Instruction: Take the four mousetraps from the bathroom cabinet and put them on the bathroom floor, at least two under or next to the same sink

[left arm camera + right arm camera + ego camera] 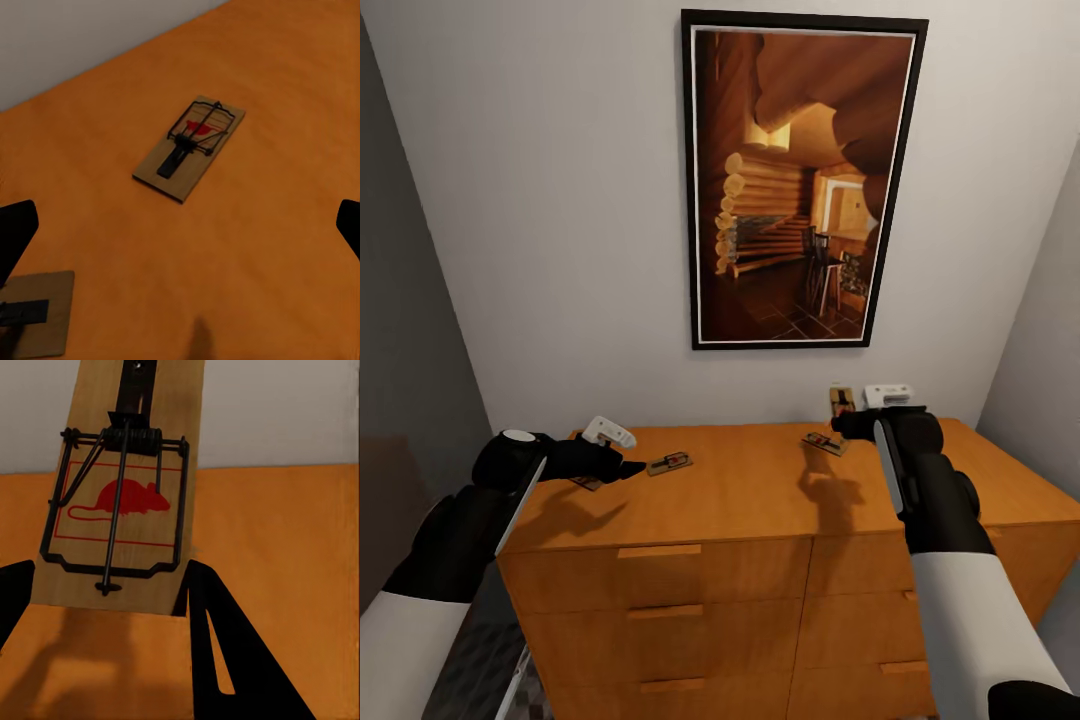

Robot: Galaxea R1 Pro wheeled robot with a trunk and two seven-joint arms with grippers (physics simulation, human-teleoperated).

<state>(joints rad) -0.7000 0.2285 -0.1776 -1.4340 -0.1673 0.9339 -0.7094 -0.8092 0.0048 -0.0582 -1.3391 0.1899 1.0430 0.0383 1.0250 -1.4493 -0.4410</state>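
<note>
Head view: the orange-brown wooden cabinet stands against the far wall. A flat tan wooden mousetrap lies left of centre on its top, long axis left-right. A second mousetrap lies toward the right. The right gripper holds a third mousetrap upright.

Left wrist view: the left gripper hovers, jaws spread and empty, above the cabinet top.

Right wrist view: fingers clamp the trap's lower edge, long axis vertical.
</note>
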